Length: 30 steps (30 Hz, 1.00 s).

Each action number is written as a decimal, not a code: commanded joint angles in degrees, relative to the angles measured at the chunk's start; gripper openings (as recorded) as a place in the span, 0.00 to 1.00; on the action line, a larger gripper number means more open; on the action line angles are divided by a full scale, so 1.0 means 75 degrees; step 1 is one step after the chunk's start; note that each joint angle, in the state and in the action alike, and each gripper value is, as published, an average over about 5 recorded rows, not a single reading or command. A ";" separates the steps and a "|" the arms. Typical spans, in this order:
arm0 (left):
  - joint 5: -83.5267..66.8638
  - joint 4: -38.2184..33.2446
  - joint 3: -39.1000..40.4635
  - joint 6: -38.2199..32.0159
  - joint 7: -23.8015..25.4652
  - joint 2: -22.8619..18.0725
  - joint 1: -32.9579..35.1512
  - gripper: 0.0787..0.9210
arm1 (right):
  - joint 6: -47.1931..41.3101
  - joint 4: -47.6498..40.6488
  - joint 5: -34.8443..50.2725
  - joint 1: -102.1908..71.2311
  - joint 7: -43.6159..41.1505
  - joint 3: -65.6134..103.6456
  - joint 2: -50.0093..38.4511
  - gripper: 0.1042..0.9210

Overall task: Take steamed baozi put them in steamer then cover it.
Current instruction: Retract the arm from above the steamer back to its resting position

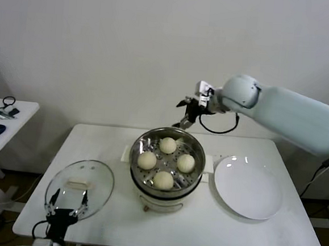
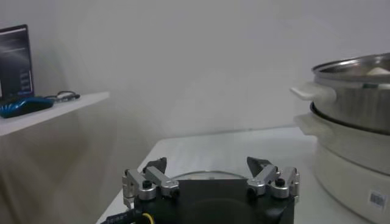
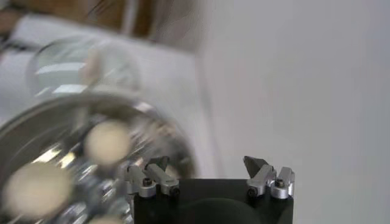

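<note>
I see my right gripper point(image 1: 183, 114) open, empty, above the steamer's point(image 1: 196, 148) far rim (four baozi point(image 1: 168, 145) below); left gripper point(image 1: 67, 205) open over the glass lid point(image 1: 100, 180).

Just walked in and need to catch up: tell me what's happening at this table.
All four baozi sit in the steamer at the middle of the table. The right tool is open and empty, above the steamer's far rim. The glass cover lies flat on the table to the steamer's left, with the open left tool at its near edge. The white plate on the right is empty. Covering is not yet done.
</note>
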 commanded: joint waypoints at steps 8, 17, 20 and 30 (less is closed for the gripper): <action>0.0342 0.0167 -0.0156 -0.0246 0.0335 0.0218 -0.0428 0.88 | 0.2039 0.1760 -0.1316 -1.0797 0.2987 1.0850 -0.1952 0.88; 0.1831 0.0339 -0.0193 -0.0693 -0.0130 0.0348 -0.0449 0.88 | 0.4053 0.2095 -0.1353 -1.5042 0.2908 1.3643 0.0060 0.88; 0.2975 0.0424 -0.0216 -0.0981 -0.0851 0.0475 -0.0438 0.88 | 0.4774 0.1954 -0.1337 -1.5567 0.2807 1.3634 0.0617 0.88; 0.7962 0.0744 -0.0374 -0.0937 -0.3460 0.1235 -0.0329 0.88 | 0.6356 0.1239 -0.1436 -1.5925 0.2636 1.3015 0.1529 0.88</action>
